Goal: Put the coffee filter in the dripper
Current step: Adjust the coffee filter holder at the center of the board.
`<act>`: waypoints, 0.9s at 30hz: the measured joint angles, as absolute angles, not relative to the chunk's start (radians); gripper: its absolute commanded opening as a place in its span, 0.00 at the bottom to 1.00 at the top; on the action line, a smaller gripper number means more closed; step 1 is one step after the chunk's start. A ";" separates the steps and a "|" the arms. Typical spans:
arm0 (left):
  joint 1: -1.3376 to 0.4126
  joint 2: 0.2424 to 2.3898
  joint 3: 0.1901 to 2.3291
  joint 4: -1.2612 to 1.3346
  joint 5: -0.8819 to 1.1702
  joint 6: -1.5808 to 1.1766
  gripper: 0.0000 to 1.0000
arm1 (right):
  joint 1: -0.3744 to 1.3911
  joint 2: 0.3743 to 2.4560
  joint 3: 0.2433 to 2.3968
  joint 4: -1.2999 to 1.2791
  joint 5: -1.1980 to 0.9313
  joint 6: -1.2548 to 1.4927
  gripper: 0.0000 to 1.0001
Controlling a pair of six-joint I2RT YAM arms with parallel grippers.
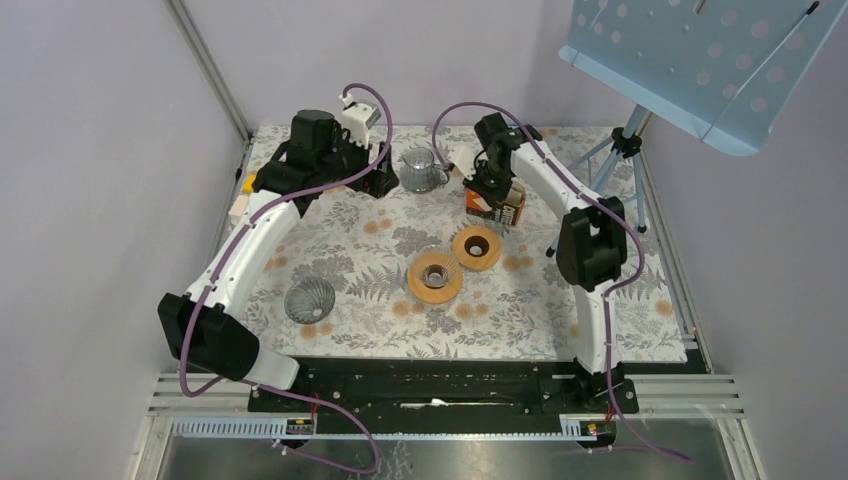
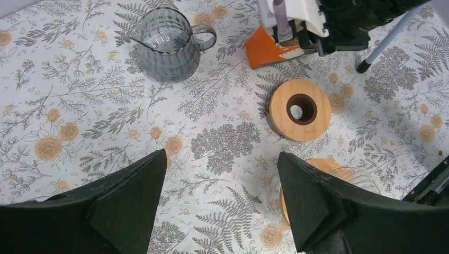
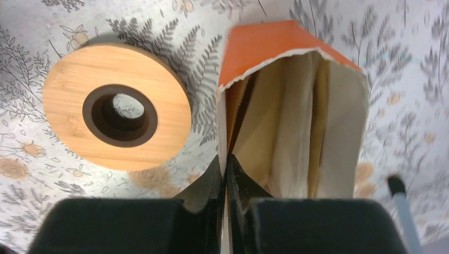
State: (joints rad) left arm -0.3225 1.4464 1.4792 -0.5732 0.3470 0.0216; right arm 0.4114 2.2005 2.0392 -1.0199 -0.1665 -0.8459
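Right pincer [image 3: 226,172], pinched narrow at the left wall of the filter box [image 3: 275,45] near the desk [image 1: 350,240]'s far edge, should grip one paper filter [image 3: 296,127], not cardboard, before lifting; left pincer [image 2: 221,156] hangs wide.

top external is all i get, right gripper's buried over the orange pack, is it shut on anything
observer: Yes. The right wrist view shows the right gripper shut on the left wall of the orange pack.
operator: any filters in there
observer: Tan filters stand inside its torn-open top. Whether one is pinched too, I cannot tell.
operator: and the left gripper
observer: The left gripper is open, with nothing between its fingers.
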 measured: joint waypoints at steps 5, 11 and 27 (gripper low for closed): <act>-0.323 1.446 1.479 -0.574 0.363 0.022 0.84 | 0.411 2.072 1.879 -0.926 -0.078 -0.677 0.04; -0.323 1.446 1.479 -0.574 0.380 0.021 0.86 | 0.411 2.037 1.849 -0.868 0.026 -0.498 0.05; -0.323 1.446 1.479 -0.574 0.408 0.007 0.89 | 0.389 2.039 1.860 -0.848 0.087 -0.350 0.55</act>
State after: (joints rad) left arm -0.3225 1.4460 1.4788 -0.5743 0.4084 0.0071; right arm 0.3889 2.0388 1.8603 -0.8478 0.0872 -0.3500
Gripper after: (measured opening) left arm 0.887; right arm 0.560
